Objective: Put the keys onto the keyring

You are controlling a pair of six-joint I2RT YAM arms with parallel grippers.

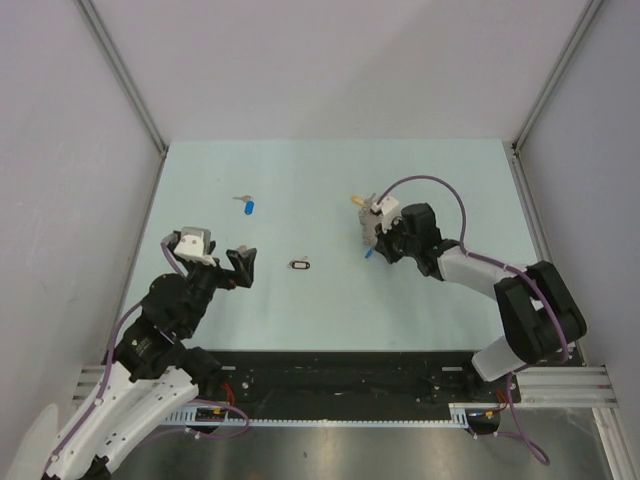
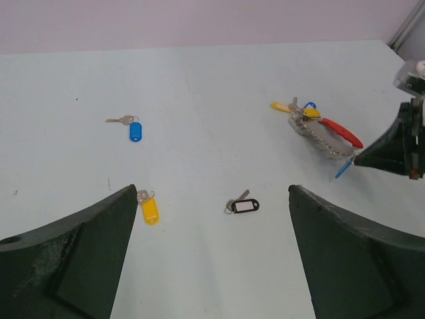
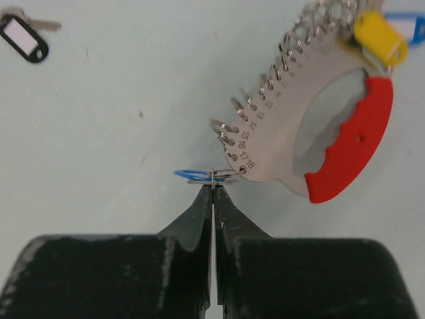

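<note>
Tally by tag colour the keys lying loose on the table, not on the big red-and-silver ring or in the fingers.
Blue-tagged silver key: 1
Yellow-tagged silver key: 1
Black-rimmed oval-tagged silver key: 1
Total: 3

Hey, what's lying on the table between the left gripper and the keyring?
The black-rimmed oval tag, roughly midway between left gripper and keyring; the top view shows it.

Silver keyring (image 3: 275,129) with red arc held by the right gripper, blue-tagged key (image 2: 135,129) and yellow-tagged key (image 2: 149,209) loose, well apart from it.
</note>
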